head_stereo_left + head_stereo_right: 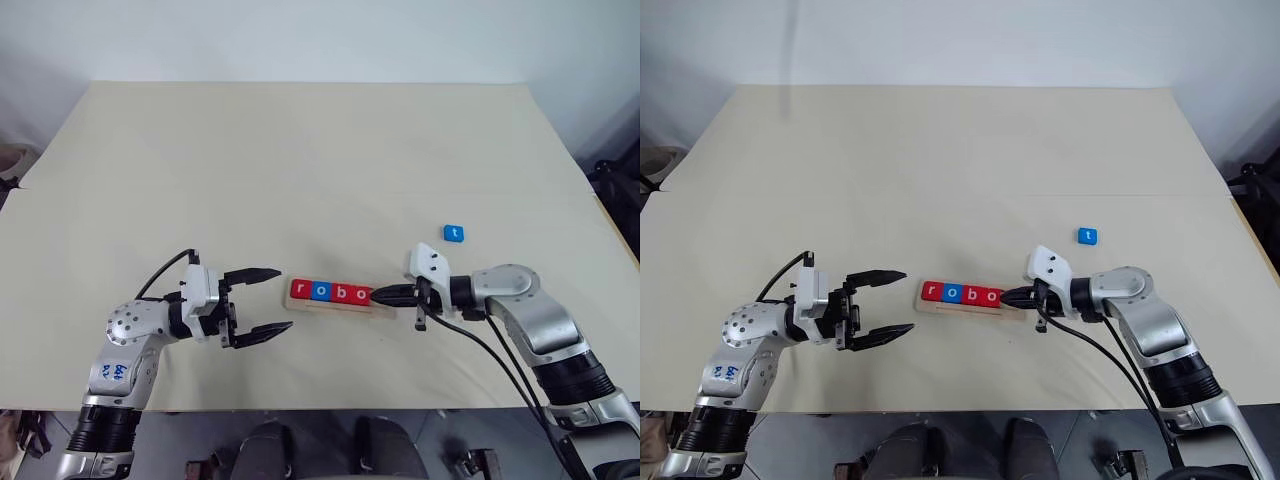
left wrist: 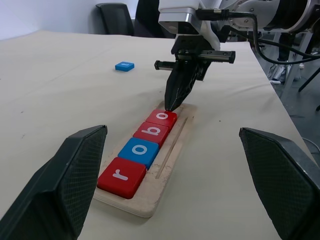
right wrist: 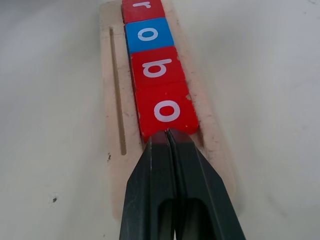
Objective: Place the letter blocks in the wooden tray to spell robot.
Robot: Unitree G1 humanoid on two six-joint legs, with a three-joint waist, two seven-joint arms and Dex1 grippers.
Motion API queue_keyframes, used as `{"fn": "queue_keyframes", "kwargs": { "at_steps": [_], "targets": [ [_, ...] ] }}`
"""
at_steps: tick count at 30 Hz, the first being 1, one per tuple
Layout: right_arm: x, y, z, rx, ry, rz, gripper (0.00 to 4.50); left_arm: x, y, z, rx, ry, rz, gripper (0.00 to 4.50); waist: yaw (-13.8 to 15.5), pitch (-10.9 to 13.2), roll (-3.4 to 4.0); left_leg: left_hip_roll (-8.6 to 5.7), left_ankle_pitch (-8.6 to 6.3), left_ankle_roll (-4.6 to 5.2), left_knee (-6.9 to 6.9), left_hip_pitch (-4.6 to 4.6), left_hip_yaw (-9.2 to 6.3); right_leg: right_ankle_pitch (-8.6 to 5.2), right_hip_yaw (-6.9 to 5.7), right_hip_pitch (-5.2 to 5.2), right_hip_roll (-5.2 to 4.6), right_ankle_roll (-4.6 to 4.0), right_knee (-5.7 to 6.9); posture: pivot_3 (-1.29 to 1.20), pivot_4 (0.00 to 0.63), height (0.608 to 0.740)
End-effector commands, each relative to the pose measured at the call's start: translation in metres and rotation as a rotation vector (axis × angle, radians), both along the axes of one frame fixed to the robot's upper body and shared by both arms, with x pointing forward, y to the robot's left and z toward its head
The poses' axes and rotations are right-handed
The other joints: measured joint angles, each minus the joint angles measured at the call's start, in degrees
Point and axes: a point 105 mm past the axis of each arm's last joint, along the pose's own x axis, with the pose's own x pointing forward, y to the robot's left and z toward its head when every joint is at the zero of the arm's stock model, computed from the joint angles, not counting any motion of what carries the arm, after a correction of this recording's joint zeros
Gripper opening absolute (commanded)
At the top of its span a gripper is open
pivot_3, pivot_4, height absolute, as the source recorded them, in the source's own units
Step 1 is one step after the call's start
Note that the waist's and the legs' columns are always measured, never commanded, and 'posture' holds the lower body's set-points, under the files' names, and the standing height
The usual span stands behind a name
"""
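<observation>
The wooden tray (image 1: 385, 311) lies near the table's front edge with several letter blocks in a row: a red r (image 1: 299, 290), a blue o (image 1: 320, 292), a red b (image 1: 341, 293) and a red o (image 1: 361, 294). A blue t block (image 1: 454, 233) lies apart, farther back on the right. My right gripper (image 1: 376, 295) is shut with nothing in it, its tips touching the right edge of the red o (image 3: 166, 111). To the left of the tray my left gripper (image 1: 284, 298) stands open and empty.
The cream table (image 1: 300, 170) stretches wide behind the tray. Black cables run along my right arm. Dark chairs (image 2: 116, 15) stand beyond the table's edge in the left wrist view.
</observation>
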Motion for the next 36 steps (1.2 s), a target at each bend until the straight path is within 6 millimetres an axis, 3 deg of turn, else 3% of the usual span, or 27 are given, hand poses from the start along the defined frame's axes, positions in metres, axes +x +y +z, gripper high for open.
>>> {"fn": "queue_keyframes", "kwargs": {
  "at_steps": [1, 4, 7, 13, 18, 26, 31, 36],
  "targets": [
    [-0.006, -0.015, 0.028, 0.075, -0.081, -0.022, 0.03, -0.002, 0.003, 0.007, -0.008, -0.027, 0.0, 4.5, 0.13, 0.0, 0.0, 0.0, 0.0, 0.0, 0.0, -0.01, 0.0, 0.0, -0.01, 0.0, -0.01, 0.0, -0.01, 0.0, 0.15, 0.74],
    [-0.011, -0.034, 0.037, 0.13, -0.124, -0.118, 0.03, 0.0, 0.003, 0.006, -0.008, -0.024, -0.004, 4.5, 0.06, 0.0, 0.0, 0.0, 0.0, 0.0, 0.0, 0.0, 0.0, 0.0, 0.0, 0.01, 0.0, 0.0, -0.01, 0.0, 0.15, 0.74],
    [-0.019, -0.056, 0.036, 0.156, -0.167, -0.25, 0.59, 0.004, 0.001, 0.005, -0.011, -0.02, -0.014, 4.5, 0.44, 0.0, 0.0, 0.0, 0.0, 0.0, -0.01, 0.0, 0.0, 0.0, -0.04, 0.03, 0.01, 0.0, -0.02, 0.0, 0.15, 0.74],
    [-0.04, -0.088, 0.026, 0.216, -0.28, -0.487, 2.6, 0.01, -0.002, 0.004, -0.021, -0.007, -0.033, 4.5, 0.81, -0.01, -0.01, -0.01, 0.0, 0.0, -0.01, 0.02, 0.04, 0.0, -0.01, 0.02, 0.03, 0.0, 0.0, 0.0, 0.15, 0.74],
    [-0.058, -0.101, 0.01, 0.286, -0.325, -0.638, 4.36, 0.016, -0.005, 0.005, -0.031, -0.004, -0.045, 4.5, 1.07, -0.01, -0.01, -0.02, 0.0, 0.0, -0.02, 0.02, 0.14, 0.0, 0.01, 0.03, 0.05, 0.0, -0.01, 0.0, 0.15, 0.74],
    [-0.06, -0.107, -0.004, 0.318, -0.326, -0.744, 4.47, 0.022, -0.006, 0.008, -0.018, -0.013, -0.072, 4.5, 0.87, -0.01, 0.0, -0.01, 0.0, 0.0, -0.02, 0.07, 0.09, 0.0, 0.1, 0.02, 0.06, 0.0, 0.0, 0.0, 0.15, 0.74],
    [-0.024, -0.107, -0.001, 0.302, -0.219, -0.85, 4.47, 0.022, -0.007, 0.009, -0.017, -0.021, -0.075, 4.5, 0.07, -0.02, 0.01, 0.01, 0.0, -0.01, -0.02, 0.1, 0.03, 0.0, 0.11, 0.02, 0.06, -0.01, 0.05, 0.0, 0.15, 0.74],
    [0.03, -0.106, 0.016, 0.312, -0.177, -0.962, 4.47, 0.018, -0.008, 0.008, -0.026, -0.027, -0.062, 4.5, -0.38, -0.02, 0.03, 0.02, 0.01, -0.01, -0.04, 0.08, 0.02, -0.02, 0.12, -0.02, 0.06, -0.04, 0.06, 0.0, 0.15, 0.74]
  ]
}}
